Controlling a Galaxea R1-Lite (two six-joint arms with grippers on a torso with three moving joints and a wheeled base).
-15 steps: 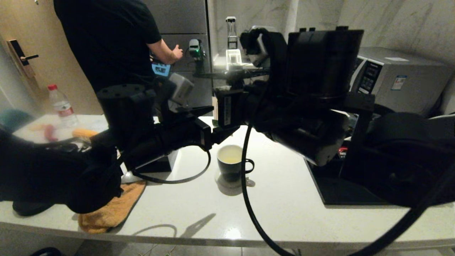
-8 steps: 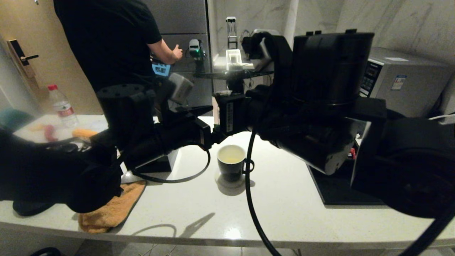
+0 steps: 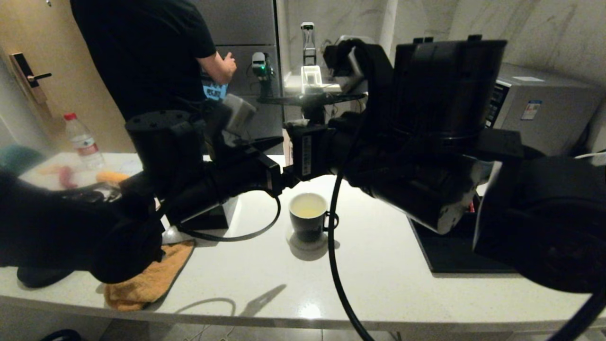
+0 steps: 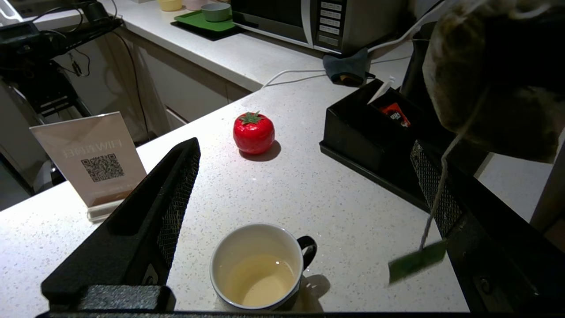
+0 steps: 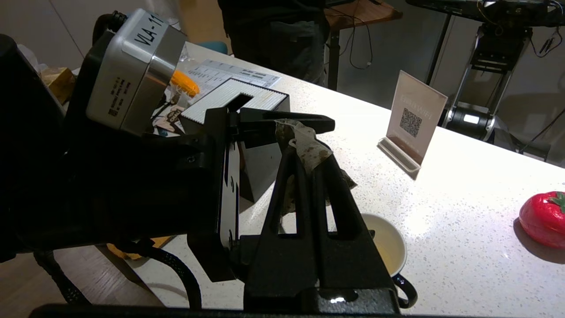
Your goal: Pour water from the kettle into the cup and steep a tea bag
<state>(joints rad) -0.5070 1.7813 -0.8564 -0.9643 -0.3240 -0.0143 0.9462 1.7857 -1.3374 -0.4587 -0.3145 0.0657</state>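
Right pincer (image 5: 304, 145) is clamped on the tea bag (image 5: 311, 148), held above the cup (image 4: 258, 267) (its string and green tag dangle free). Left pincer (image 4: 304, 221) stands wide open over the same cup, which sits on the tabletop (image 4: 309, 194) holding water (image 4: 260, 280).

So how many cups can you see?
2. The cup with water sits on the counter below the fingers; a grey one is on the far green tray. Others may be hidden.

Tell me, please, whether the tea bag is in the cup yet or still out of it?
Out. The tea bag is pinched in the right gripper above the counter, and the cup holds only pale liquid.
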